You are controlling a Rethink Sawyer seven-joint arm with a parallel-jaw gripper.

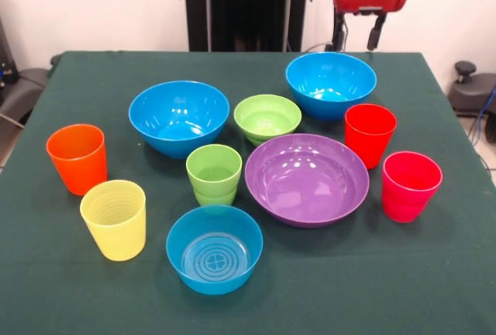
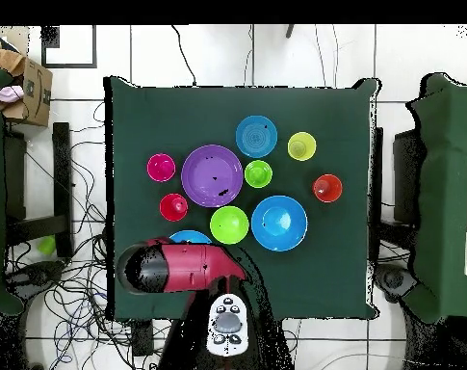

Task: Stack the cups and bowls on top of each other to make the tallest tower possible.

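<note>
All cups and bowls stand upright and apart on the green table; nothing is stacked. Front view: large blue bowl (image 1: pixel 179 116), second large blue bowl (image 1: pixel 331 83), small green bowl (image 1: pixel 267 116), purple bowl (image 1: pixel 307 178), small blue ringed bowl (image 1: pixel 215 248), orange cup (image 1: pixel 77 158), yellow cup (image 1: pixel 115 219), light green cup (image 1: pixel 214 174), red cup (image 1: pixel 370 133), pinkish-red cup (image 1: pixel 411 185). My gripper (image 1: pixel 356 43) hangs open and empty above the far right large blue bowl. Overhead, the arm (image 2: pixel 174 267) covers most of that bowl (image 2: pixel 189 236).
The black pedestal (image 1: pixel 248 5) stands behind the table's far edge. The green table cloth (image 1: pixel 442 281) reaches the front edge. Overhead, a white button panel is mounted on the robot's arm and a cardboard box (image 2: pixel 25 92) sits off the table.
</note>
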